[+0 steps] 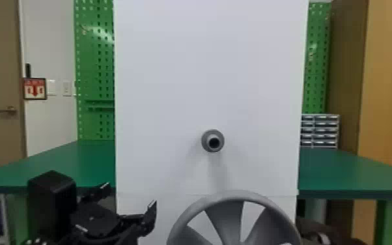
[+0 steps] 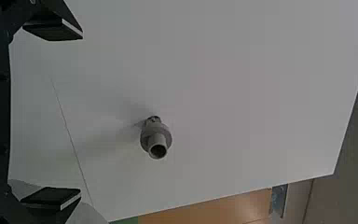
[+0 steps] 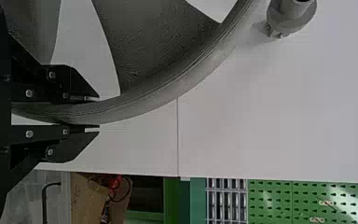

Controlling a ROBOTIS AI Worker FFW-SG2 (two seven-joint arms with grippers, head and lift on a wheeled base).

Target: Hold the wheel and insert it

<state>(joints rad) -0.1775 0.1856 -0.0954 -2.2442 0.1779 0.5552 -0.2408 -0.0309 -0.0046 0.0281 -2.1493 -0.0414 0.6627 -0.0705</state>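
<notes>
In the head view the grey spoked wheel (image 1: 229,197) stands upright at the bottom, below and slightly right of the grey hub peg (image 1: 213,140) on the white panel. My left gripper (image 1: 128,195) is left of the wheel, fingers wide apart with nothing between them; in its wrist view the left gripper (image 2: 65,114) faces the panel and the peg (image 2: 157,140). The right wrist view has my right gripper (image 3: 98,112) clamped on the rim of the wheel (image 3: 168,86), one finger on each side. The peg (image 3: 291,16) is beyond the rim, apart from it.
The tall white panel (image 1: 210,81) stands before a green table (image 1: 342,171), which extends on both sides. A small drawer cabinet (image 1: 320,130) is on the table at the right. Green pegboards (image 1: 94,65) and a wooden cabinet (image 1: 387,81) are behind.
</notes>
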